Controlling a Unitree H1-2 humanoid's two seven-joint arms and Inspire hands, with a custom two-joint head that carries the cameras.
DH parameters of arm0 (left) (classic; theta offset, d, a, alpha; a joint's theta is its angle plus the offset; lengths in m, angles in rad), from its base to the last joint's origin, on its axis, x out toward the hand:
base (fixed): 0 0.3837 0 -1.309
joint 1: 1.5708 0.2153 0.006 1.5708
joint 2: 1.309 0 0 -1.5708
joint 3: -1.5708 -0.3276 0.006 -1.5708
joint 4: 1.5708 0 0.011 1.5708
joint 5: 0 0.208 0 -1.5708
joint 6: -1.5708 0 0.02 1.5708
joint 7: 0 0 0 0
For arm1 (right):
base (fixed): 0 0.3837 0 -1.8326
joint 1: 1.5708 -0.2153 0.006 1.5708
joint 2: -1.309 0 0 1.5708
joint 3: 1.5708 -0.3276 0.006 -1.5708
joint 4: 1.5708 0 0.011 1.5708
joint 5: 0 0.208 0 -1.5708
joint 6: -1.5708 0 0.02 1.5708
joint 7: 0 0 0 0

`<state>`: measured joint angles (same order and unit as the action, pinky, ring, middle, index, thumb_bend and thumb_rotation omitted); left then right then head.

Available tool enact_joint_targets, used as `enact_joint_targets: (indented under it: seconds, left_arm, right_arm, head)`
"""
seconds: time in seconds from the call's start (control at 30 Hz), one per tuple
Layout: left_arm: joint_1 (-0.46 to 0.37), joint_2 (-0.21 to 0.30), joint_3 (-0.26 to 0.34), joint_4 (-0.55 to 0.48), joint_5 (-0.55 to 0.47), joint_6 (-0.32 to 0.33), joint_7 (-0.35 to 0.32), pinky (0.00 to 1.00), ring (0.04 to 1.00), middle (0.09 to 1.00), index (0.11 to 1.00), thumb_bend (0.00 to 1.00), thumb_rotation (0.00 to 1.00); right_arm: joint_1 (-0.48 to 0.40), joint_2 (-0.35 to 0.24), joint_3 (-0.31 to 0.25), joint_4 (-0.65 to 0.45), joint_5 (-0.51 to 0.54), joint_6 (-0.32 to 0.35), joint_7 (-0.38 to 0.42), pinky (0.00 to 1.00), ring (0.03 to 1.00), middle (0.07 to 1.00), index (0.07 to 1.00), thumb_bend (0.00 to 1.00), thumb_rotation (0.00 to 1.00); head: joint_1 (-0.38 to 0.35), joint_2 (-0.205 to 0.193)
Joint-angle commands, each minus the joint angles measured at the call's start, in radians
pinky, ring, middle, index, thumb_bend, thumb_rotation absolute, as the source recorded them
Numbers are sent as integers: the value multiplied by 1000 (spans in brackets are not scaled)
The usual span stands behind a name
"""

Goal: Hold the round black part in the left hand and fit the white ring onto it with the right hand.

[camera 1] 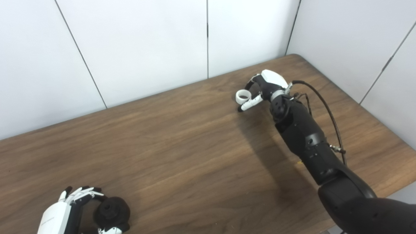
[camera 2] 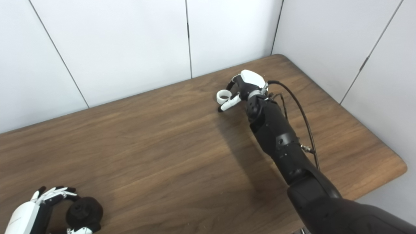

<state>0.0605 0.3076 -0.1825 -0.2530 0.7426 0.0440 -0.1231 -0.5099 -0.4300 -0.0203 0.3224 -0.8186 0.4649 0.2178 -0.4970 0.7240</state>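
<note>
The round black part is held in my left hand at the near left. My left hand is cupped around it, fingers curled over its upper left edge and thumb at its lower edge. A strip of table shows between palm and part, but the hand holds it between fingertips and thumb. At the far right, the white ring sits low at the table between the fingers and thumb of my right hand. The white thumb lies along the ring's near side and the dark fingers arch over its far side, pinching it.
White wall panels run along the table's far edge and meet in a corner at the back right. The table's right edge lies close to the right arm. A black cable loops along that arm.
</note>
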Motion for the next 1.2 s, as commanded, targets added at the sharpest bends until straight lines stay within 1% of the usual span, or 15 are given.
enact_joint_targets:
  seconds: [0.0, 0.17, 0.4, 0.67, 0.7, 0.73, 0.77, 0.87, 1.17]
  left_arm:
    - [4, 20, 5, -18, 16, 4, -2, 1000, 875, 775, 484, 523, 52]
    - [6, 19, 6, -23, 14, 3, -3, 1000, 875, 775, 484, 523, 51]
    - [8, 18, 5, -28, 18, 6, -5, 1000, 876, 772, 485, 523, 52]
    - [10, 16, 4, -26, 18, -1, -1, 1000, 875, 774, 484, 523, 52]
    - [10, 16, 4, -28, 18, 0, -2, 1000, 876, 773, 484, 524, 52]
    - [10, 16, 4, -28, 18, 0, -2, 1000, 876, 773, 484, 524, 52]
    - [10, 15, 4, -30, 17, 4, -5, 1000, 877, 773, 484, 524, 52]
    - [10, 14, 5, -32, 18, 7, -6, 1000, 879, 775, 484, 523, 52]
    - [11, 16, 4, -29, 26, 0, 1, 1000, 874, 773, 484, 524, 53]
  right_arm:
    - [-42, -9, -14, -19, -24, 5, 5, 1000, 1000, 940, 674, 838, 285]
    - [-39, -4, -18, -26, -30, 5, 14, 1000, 1000, 940, 661, 822, 270]
    - [-36, -7, -1, -33, -12, 5, 2, 1000, 1000, 922, 644, 813, 256]
    - [-30, -15, 28, -33, 39, -2, -50, 1000, 994, 900, 587, 793, 212]
    - [-28, -16, 31, -33, 47, -5, -60, 1000, 993, 897, 539, 662, 179]
    - [-27, -18, 34, -33, 55, -7, -67, 1000, 991, 894, 514, 594, 161]
    - [-24, -18, 33, -32, 65, -14, -82, 1000, 990, 892, 499, 552, 150]
    - [-18, -21, 38, -36, 88, -19, -112, 1000, 973, 863, 487, 525, 134]
    - [-4, -40, 61, -45, 120, -5, -124, 1000, 978, 853, 486, 520, 129]
  head:
    - [0, 1]
    - [6, 4]
    - [14, 8]
    - [17, 9]
    - [17, 9]
    - [17, 9]
    - [17, 10]
    - [19, 10]
    - [19, 10]
